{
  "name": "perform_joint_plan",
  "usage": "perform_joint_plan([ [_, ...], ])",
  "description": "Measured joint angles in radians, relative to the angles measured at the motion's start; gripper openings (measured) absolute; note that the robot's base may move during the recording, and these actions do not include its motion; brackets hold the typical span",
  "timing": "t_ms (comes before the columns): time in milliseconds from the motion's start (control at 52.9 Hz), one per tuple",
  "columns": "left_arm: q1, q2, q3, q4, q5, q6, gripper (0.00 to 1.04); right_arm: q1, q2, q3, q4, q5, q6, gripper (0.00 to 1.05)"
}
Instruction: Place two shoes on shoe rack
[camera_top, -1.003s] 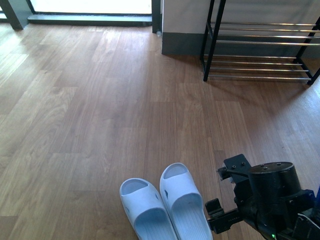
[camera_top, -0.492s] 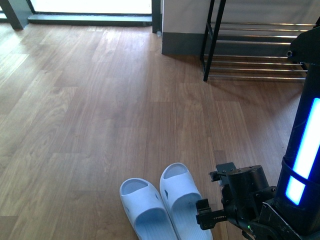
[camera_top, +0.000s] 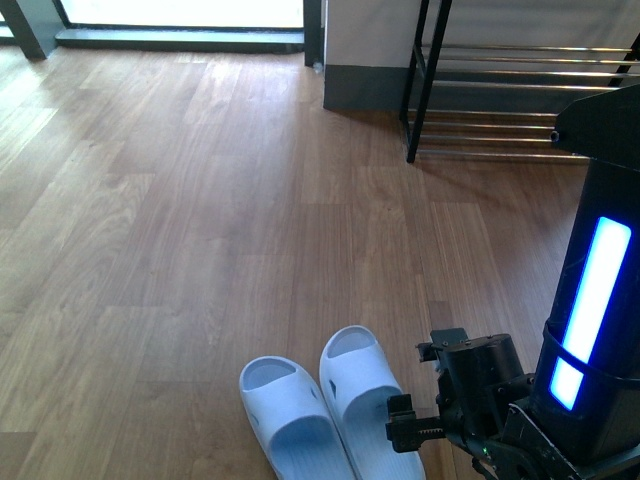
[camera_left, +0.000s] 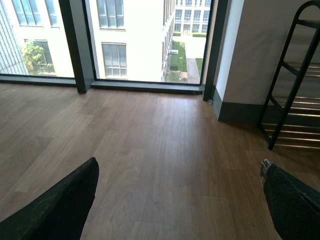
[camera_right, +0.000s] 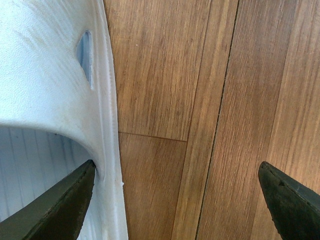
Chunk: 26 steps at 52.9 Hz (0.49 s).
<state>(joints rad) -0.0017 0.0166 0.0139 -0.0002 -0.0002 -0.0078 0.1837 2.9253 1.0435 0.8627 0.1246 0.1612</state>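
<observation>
Two pale blue-white slide shoes lie side by side on the wood floor, the left shoe (camera_top: 290, 422) and the right shoe (camera_top: 365, 400). My right gripper (camera_top: 412, 432) hangs open at the right shoe's outer edge. In the right wrist view one finger (camera_right: 60, 205) sits over the rim of that shoe (camera_right: 45, 75), the other over bare floor, with the shoe's outer edge between them (camera_right: 176, 170). The shoe rack (camera_top: 520, 90) stands against the far wall at the right, its chrome bars bare where visible. My left gripper (camera_left: 179, 167) is open above bare floor, with the rack (camera_left: 292, 90) off to one side.
A white wall with grey skirting (camera_top: 365, 88) runs behind the rack. A window sill (camera_top: 180, 38) lines the far edge of the floor. My right arm's blue-lit segment (camera_top: 590, 300) hides part of the rack.
My right arm has swung so its blue-lit segment now stands at the right. The right gripper has shifted left, closer to the right shoe. The shoes have not moved.
</observation>
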Motion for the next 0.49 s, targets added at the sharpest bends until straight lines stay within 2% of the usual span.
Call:
perform_joint_plan([
  [492, 0.0, 0.0, 0.0, 0.0, 0.0, 0.0, 0.95, -0.018, 0.002, -0.021, 0.031, -0.03, 0.002, 0.96],
])
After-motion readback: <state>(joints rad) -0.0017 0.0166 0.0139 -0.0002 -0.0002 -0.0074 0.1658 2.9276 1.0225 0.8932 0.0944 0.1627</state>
